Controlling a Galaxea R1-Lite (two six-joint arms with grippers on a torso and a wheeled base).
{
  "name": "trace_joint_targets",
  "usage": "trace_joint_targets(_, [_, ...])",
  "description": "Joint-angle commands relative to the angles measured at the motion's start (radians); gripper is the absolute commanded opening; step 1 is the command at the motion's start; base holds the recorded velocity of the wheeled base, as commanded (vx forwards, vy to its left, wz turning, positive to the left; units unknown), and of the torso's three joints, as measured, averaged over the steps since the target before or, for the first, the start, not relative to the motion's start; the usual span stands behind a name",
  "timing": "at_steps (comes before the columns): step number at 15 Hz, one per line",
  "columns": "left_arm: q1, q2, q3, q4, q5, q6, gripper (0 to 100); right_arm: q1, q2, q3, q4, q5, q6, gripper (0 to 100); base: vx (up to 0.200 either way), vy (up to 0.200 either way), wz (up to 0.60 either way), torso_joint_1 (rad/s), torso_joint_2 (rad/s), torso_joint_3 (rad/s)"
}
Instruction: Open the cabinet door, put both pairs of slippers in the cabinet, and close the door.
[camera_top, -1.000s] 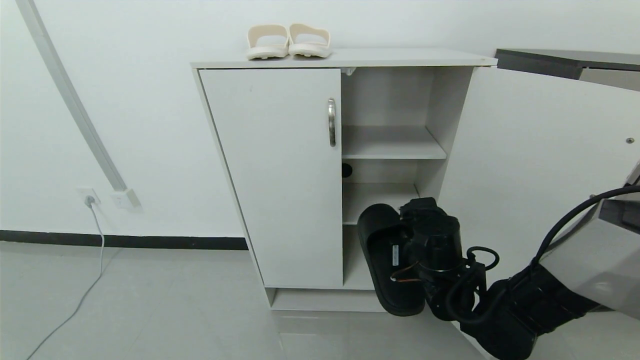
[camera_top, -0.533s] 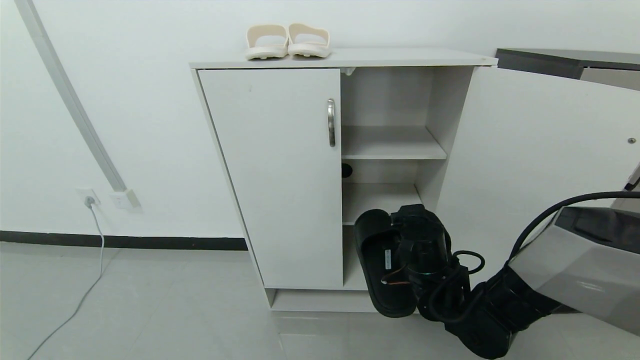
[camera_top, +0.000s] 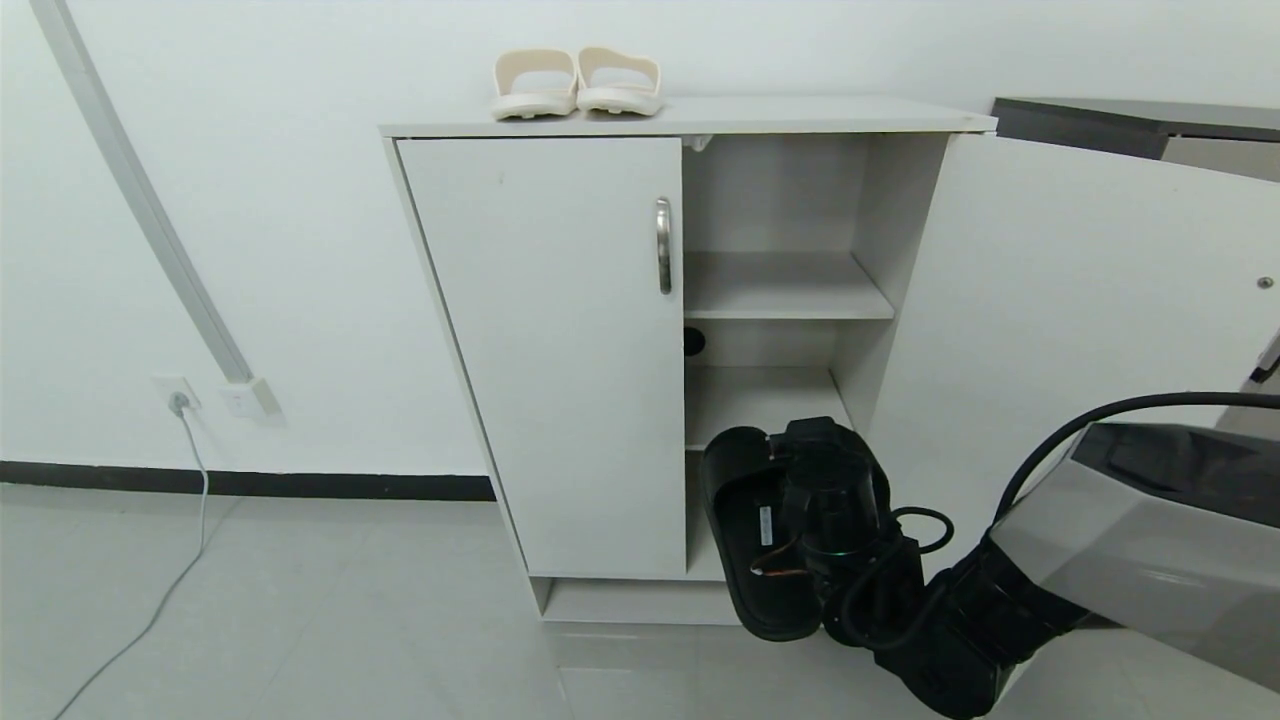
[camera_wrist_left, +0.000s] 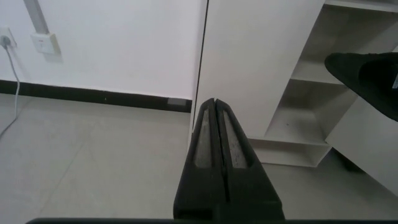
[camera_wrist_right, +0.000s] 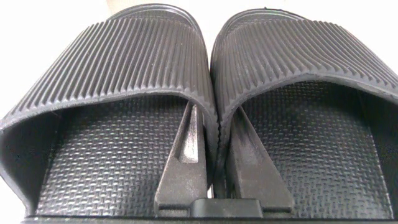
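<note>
Head down at cabinet (camera_top: 540, 350), left wrist shares it from low, right wrist against black slippers (camera_wrist_right: 149, 62)

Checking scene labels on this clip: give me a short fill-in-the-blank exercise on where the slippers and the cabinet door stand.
The beige slippers lie on ____ of the cabinet.
The cabinet's right door stands ____.
The right gripper is shut on ____ black slippers.
Missing words: top; open; two.

Black slippers (camera_top: 745, 520) with ribbed straps and pebbled footbeds, cream slippers (camera_top: 578, 82), white cabinet (camera_top: 540, 350), pale grey floor (camera_top: 300, 620)
</note>
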Motion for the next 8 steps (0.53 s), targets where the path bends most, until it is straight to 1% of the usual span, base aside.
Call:
trace_joint_targets(1, [0.000,0.003,0.000,-0.001,0.000,0.000,0,0.000,0.003,-0.001,0.000,0.000,0.000,0,0.000,0.000,0.00,0.000,0.00,0.000])
trace_joint_targets(3, [0.001,0.003,0.000,0.000,-0.003,0.000,0,0.000,0.011,-0.011,0.000,0.000,0.000,0,0.000,0.000,0.00,0.000,0.00,-0.132])
trace_joint_targets(8, [0.001,0.001,-0.001,0.000,-0.004,0.000,0,0.006,0.015,-0.019,0.000,-0.003,0.000,0,0.000,0.000,0.00,0.002,0.00,-0.186])
